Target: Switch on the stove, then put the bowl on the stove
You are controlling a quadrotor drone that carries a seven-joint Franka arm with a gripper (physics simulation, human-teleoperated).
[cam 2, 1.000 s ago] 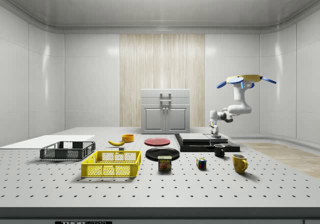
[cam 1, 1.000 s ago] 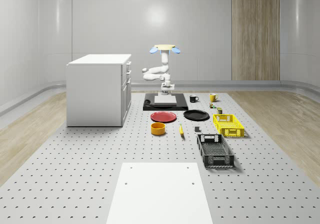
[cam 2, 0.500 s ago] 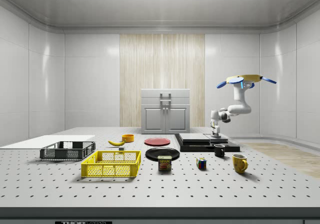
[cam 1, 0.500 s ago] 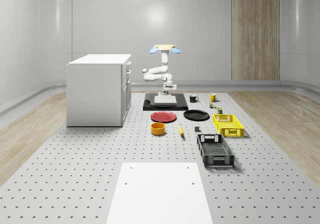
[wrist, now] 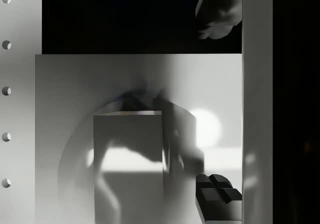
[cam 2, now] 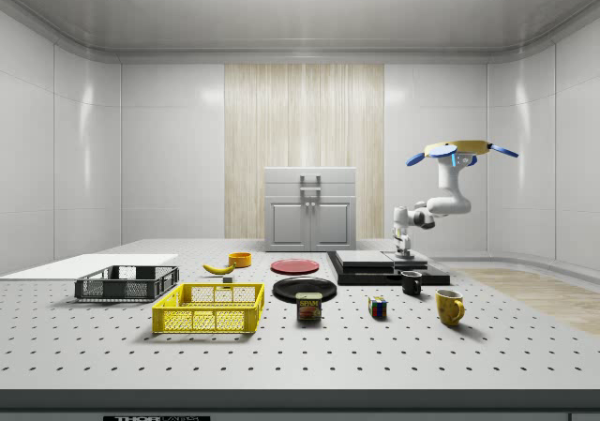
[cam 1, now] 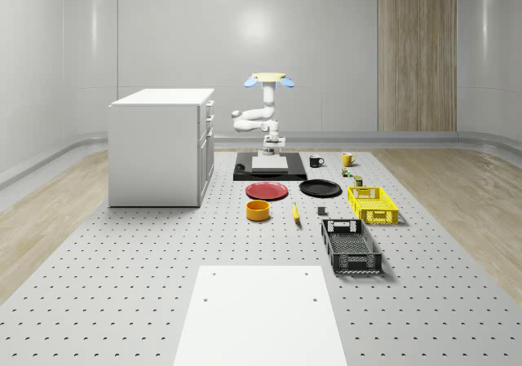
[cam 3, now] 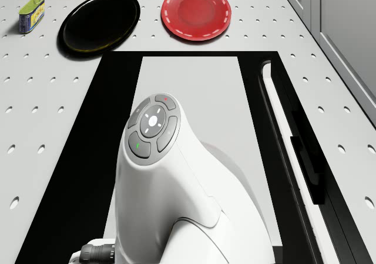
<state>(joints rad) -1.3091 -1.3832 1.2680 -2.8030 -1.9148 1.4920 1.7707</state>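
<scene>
The stove [cam 1: 243,173] is a black base with a grey hotplate [cam 3: 194,93], at the table's far end beside the cabinet. A long strip with a black slider [cam 3: 302,152] runs along the base's edge. The orange bowl [cam 1: 258,210] stands on the table nearer the camera, in front of the red plate; it is also in the side view [cam 2: 240,260]. The drone [cam 1: 267,79] hovers above the stove's far edge, its arm [cam 3: 161,176] bent down. The gripper [cam 2: 405,250] points down just above the hotplate. It is open and empty [wrist: 220,104], with both fingertips [wrist: 218,196] wide apart.
A white cabinet [cam 1: 161,146] rises at the whole-scene view's left of the stove. A red plate [cam 1: 267,191], black plate [cam 1: 320,188], banana [cam 1: 295,213], yellow crate [cam 1: 373,204], black crate [cam 1: 351,246], two mugs [cam 1: 316,161] and a can [cam 3: 32,12] lie around.
The arm's elbow and hand have barely moved over the hotplate. The drone, bowl and other things have stayed put.
</scene>
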